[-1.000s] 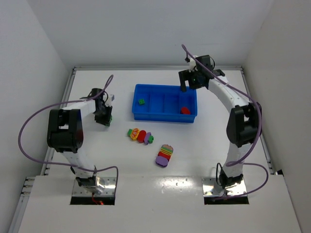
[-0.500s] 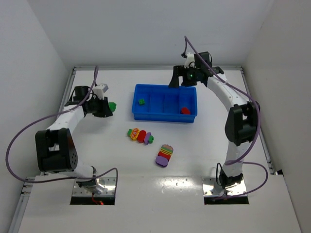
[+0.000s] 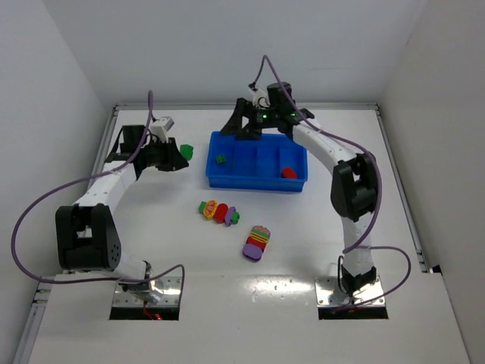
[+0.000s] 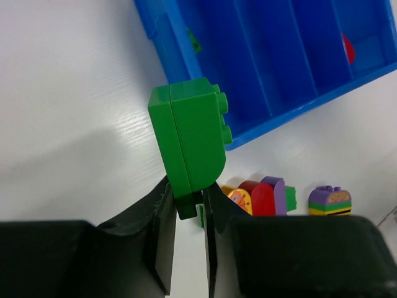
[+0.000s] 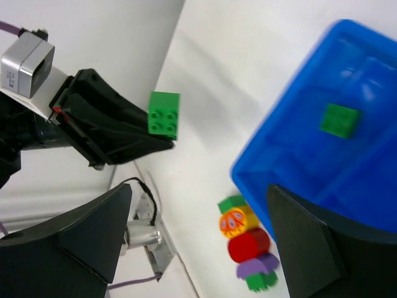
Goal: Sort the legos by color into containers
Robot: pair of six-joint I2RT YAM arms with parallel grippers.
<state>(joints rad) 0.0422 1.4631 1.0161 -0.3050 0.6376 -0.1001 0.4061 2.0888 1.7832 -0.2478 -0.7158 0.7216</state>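
The left gripper (image 4: 189,208) is pinched tight on the lower end of a small green plastic lego brick (image 4: 192,139), just left of the bright-blue plastic tray (image 3: 258,183) at mid-frame. The brick's long axis stands near vertical in the left wrist view, with its studs facing right toward the tray. The right gripper (image 3: 246,127) gapes wide with nothing in it, over the tray's upper-left corner.

We see the green brick (image 4: 189,133), pinched in the left hand (image 4: 188,211), as smooth, glossy moulded plastic. The hand's fingers (image 4: 162,242) are matt black. Beyond the hand, the blue tray (image 4: 267,56) is shiny plastic. The white tabletop (image 4: 68,93) beneath the hand shows a smooth, faintly streaked satin sheen.
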